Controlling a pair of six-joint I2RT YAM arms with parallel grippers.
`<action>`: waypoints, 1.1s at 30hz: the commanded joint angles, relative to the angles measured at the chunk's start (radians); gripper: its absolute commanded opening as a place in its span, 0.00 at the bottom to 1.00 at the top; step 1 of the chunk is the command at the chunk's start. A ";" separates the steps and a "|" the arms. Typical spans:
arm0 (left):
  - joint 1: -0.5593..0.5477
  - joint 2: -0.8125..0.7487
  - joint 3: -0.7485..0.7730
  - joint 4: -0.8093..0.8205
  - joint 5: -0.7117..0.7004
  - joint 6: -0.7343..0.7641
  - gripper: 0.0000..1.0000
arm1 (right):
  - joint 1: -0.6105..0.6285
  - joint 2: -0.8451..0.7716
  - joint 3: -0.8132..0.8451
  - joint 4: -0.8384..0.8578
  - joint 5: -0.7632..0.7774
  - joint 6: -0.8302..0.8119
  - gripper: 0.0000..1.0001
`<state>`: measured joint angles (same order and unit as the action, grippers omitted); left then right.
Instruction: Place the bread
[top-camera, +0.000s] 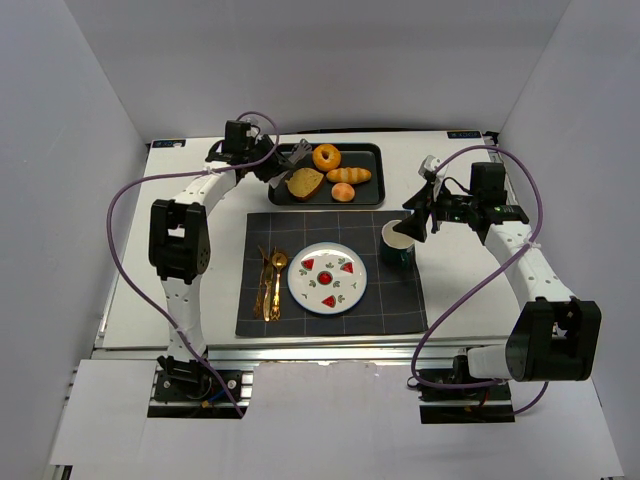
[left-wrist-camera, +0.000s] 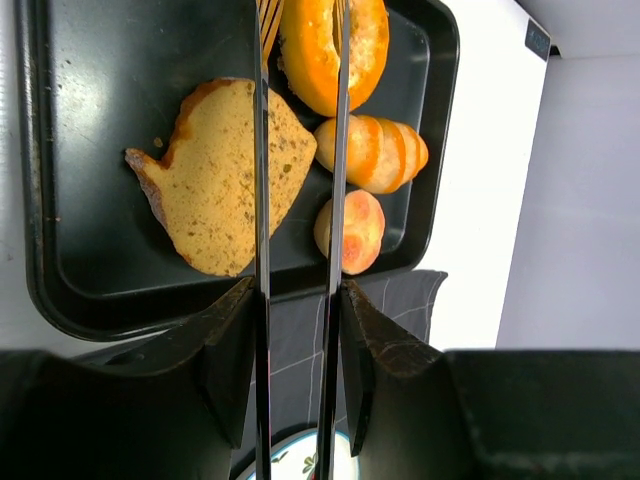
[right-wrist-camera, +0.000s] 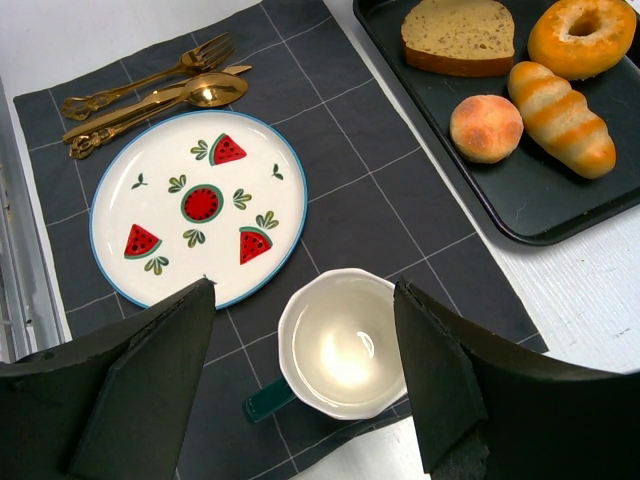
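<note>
A brown bread slice (top-camera: 305, 183) lies at the left of the black tray (top-camera: 365, 150); it also shows in the left wrist view (left-wrist-camera: 215, 180) and the right wrist view (right-wrist-camera: 458, 35). My left gripper (top-camera: 272, 167) (left-wrist-camera: 298, 290) is shut on thin silver tongs (left-wrist-camera: 262, 200), held above the tray. The tong arms stand apart, one over the slice's right edge, one over the doughnut (left-wrist-camera: 305, 50). My right gripper (top-camera: 412, 222) (right-wrist-camera: 303, 290) is open and empty above the cup (right-wrist-camera: 345, 345). The watermelon plate (top-camera: 327, 277) (right-wrist-camera: 200, 205) lies bare on the dark placemat (top-camera: 400, 300).
The tray also holds a striped roll (left-wrist-camera: 380, 155) and a small round bun (left-wrist-camera: 355, 230). Gold cutlery (top-camera: 270, 280) lies left of the plate. The green-handled cup (top-camera: 398, 243) stands at the mat's right edge. White walls surround the table.
</note>
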<state>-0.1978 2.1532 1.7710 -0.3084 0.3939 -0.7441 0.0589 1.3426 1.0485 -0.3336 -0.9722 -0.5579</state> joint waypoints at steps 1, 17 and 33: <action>0.001 -0.061 -0.004 -0.001 0.037 0.018 0.47 | -0.005 -0.020 0.005 0.011 -0.028 -0.008 0.77; -0.002 0.000 0.024 -0.015 0.056 0.023 0.48 | -0.011 -0.025 -0.005 0.015 -0.028 -0.007 0.77; -0.029 0.043 0.058 -0.008 0.076 0.012 0.50 | -0.016 -0.025 -0.011 0.021 -0.031 -0.002 0.77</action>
<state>-0.2199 2.2051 1.7889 -0.3355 0.4397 -0.7303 0.0517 1.3426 1.0485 -0.3332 -0.9756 -0.5575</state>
